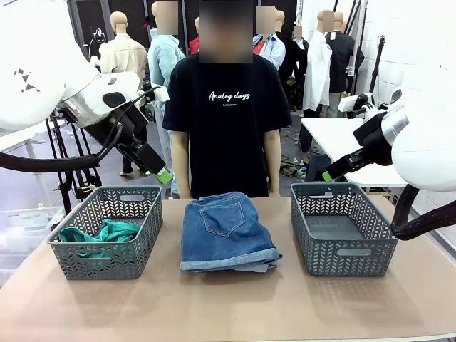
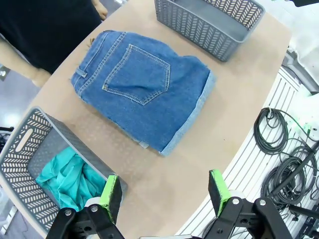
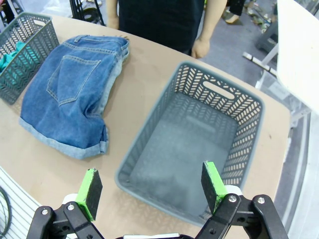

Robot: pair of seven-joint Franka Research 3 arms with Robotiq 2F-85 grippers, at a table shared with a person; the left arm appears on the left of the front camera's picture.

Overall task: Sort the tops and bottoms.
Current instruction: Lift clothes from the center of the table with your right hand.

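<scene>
Since the sorting calls for one container per kind of garment, two grey baskets stand either side of the middle of the table (image 1: pixel 228 306). The left basket (image 1: pixel 92 265), toward the left edge, holds the teal-green top (image 1: pixel 107 234) crumpled inside it. The right basket (image 1: pixel 349 255), toward the right edge, shows a bare floor and is presumably meant for the bottoms.

Between them, nearer the far edge where the person (image 1: pixel 226 121) stands, the dark blue shorts (image 1: pixel 224 228) lie folded flat. Their back pocket faces up and the rolled cuff faces the near edge. A paler denim layer (image 3: pixel 113 74) peeks out beneath, probably the second pair. Centred like this, the stack looks reachable by either arm.

The left gripper (image 1: pixel 165 176) hangs above the far edge by the left basket, jaws spread and empty. The right gripper (image 3: pixel 149 184) hovers over the right basket, likewise released, with nothing between its pads.
</scene>
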